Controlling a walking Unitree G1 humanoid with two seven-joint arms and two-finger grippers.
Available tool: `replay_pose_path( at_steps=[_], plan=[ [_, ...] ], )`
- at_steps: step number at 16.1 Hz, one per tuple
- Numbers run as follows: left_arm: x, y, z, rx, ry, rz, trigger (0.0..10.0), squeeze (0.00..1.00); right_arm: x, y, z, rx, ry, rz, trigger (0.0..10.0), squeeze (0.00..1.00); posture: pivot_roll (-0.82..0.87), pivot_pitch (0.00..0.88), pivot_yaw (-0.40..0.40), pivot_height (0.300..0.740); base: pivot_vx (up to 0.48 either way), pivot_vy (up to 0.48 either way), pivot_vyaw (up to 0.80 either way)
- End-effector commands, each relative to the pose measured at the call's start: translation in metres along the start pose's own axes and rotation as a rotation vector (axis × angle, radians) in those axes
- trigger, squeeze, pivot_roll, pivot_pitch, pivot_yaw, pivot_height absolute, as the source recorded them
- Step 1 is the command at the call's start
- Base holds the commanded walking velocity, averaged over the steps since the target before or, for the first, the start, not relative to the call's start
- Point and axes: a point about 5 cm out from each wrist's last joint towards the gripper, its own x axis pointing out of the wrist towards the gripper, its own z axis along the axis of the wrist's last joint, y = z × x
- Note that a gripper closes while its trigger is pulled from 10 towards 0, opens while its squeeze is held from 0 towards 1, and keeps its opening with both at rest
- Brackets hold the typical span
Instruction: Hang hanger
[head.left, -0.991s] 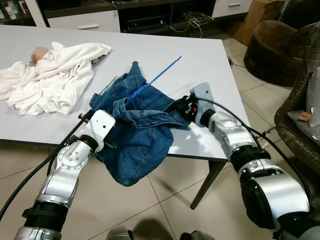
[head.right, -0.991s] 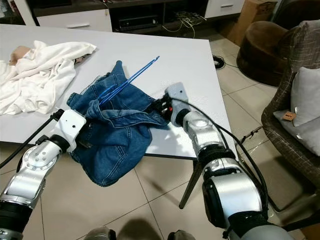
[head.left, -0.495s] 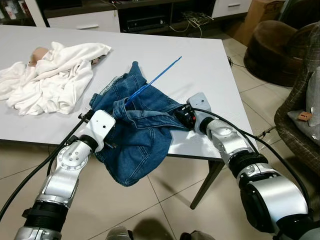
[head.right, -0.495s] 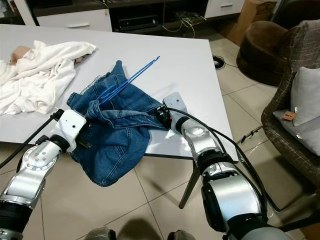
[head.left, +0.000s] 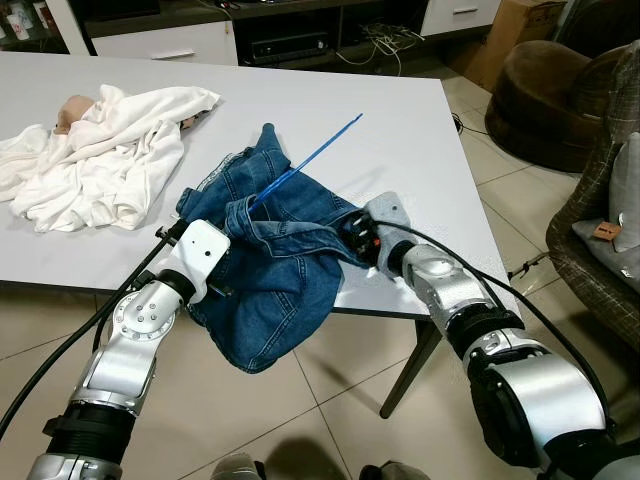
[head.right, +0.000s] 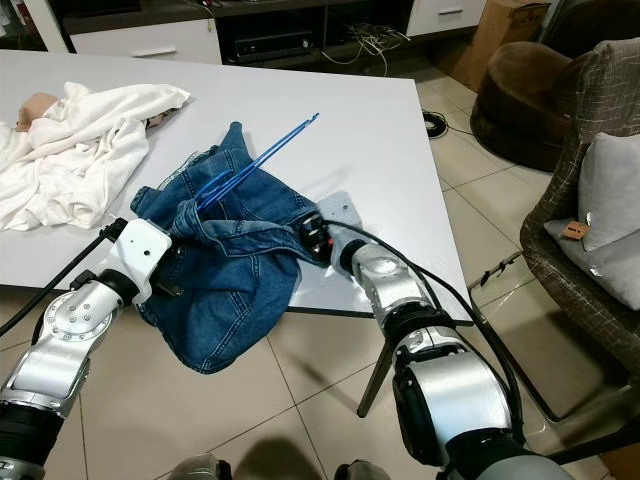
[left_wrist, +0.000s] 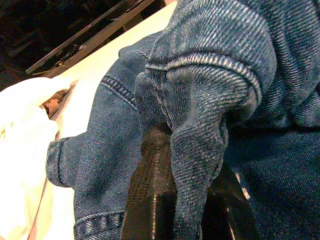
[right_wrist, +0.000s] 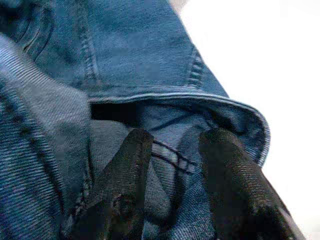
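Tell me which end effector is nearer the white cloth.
Left. The left end effector is clamped on a jeans fold on the side facing the white cloth; the right end effector is at the jeans' far edge, farther away.

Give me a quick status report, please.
Left gripper shut on jeans. Right gripper open at waistband. Blue hanger inside jeans. White cloth lies beside them.
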Motion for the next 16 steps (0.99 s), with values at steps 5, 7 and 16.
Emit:
replay_pose_path(
  at_steps=[5,7,16],
  plan=[
    [0.001,0.003,0.005,0.012,-0.020,0.007,10.0,0.00,0.001,-0.012,0.013,0.392,-0.078,-0.085,0.0,0.00,0.02,0.025,-0.011,0.740,0.000,0.000,0.00],
    [0.001,0.003,0.005,0.012,-0.020,0.006,10.0,0.00,0.001,-0.010,0.013,0.415,-0.078,-0.064,0.0,0.00,0.02,0.025,-0.011,0.740,0.000,0.000,0.00],
    [0.003,0.000,0.006,0.007,-0.025,0.003,10.0,0.00,0.002,-0.018,0.035,0.599,-0.150,-0.032,0.0,0.00,0.01,0.027,-0.021,0.740,0.000,0.000,0.00]
  ],
)
